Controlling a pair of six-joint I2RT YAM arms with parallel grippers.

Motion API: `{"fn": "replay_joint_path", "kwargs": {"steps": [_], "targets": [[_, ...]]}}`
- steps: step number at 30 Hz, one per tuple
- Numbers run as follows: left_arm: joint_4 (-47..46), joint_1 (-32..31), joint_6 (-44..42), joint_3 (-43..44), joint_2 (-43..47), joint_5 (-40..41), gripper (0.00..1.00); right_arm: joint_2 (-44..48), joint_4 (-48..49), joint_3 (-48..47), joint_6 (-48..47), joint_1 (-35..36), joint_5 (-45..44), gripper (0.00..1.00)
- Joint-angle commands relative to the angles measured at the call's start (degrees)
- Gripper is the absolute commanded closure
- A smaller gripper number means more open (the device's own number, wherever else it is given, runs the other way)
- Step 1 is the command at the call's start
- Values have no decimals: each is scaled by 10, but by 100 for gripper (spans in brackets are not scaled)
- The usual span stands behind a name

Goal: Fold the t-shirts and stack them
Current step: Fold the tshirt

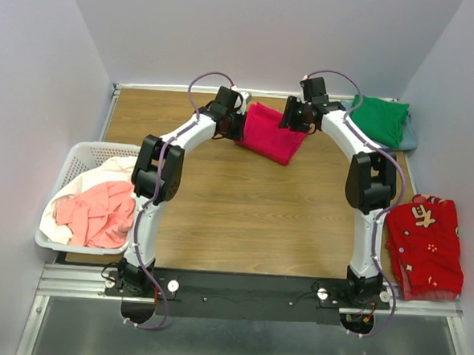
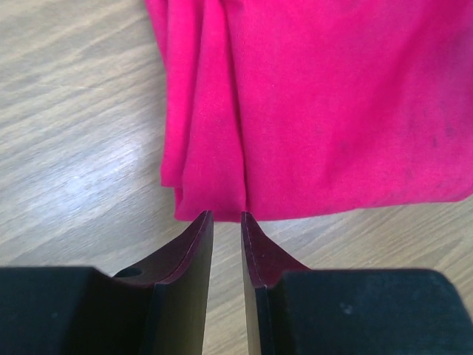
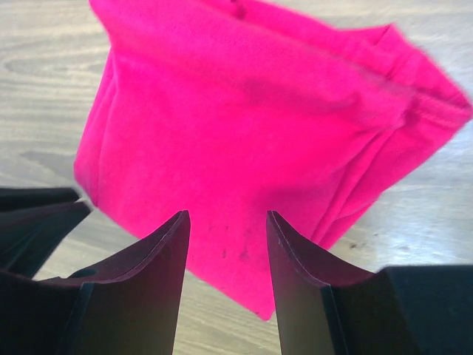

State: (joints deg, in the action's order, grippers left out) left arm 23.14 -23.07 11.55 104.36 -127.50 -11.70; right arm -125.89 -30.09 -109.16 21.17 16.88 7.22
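A crimson-pink t-shirt (image 1: 270,131) lies folded into a small rectangle at the back middle of the table. My left gripper (image 1: 238,125) sits at its left edge. In the left wrist view the jaws (image 2: 227,216) stand a narrow gap apart, tips at the hem of the shirt (image 2: 332,103), bare wood between them. My right gripper (image 1: 293,120) hovers at the shirt's right side, open (image 3: 228,216) above the cloth (image 3: 244,111) with nothing pinched. A folded green t-shirt (image 1: 379,120) rests on a grey-blue one (image 1: 411,138) at the back right.
A white lattice basket (image 1: 82,148) at the left table edge holds a salmon-pink t-shirt (image 1: 102,213) and a white one (image 1: 79,186). A red patterned cloth (image 1: 426,245) lies at the table's right edge. Walls close in the back and both sides.
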Motion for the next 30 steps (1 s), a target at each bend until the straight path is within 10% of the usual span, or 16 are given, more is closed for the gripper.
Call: {"fn": "replay_joint_path", "kwargs": {"steps": [1, 30], "targets": [[-3, -3, -6, 19, -28, -6, 70, 17, -15, 20, 12, 14, 53, 45], [67, -3, 19, 74, -100, 147, 71, -44, -107, 99, 52, 29, 4, 50]]}}
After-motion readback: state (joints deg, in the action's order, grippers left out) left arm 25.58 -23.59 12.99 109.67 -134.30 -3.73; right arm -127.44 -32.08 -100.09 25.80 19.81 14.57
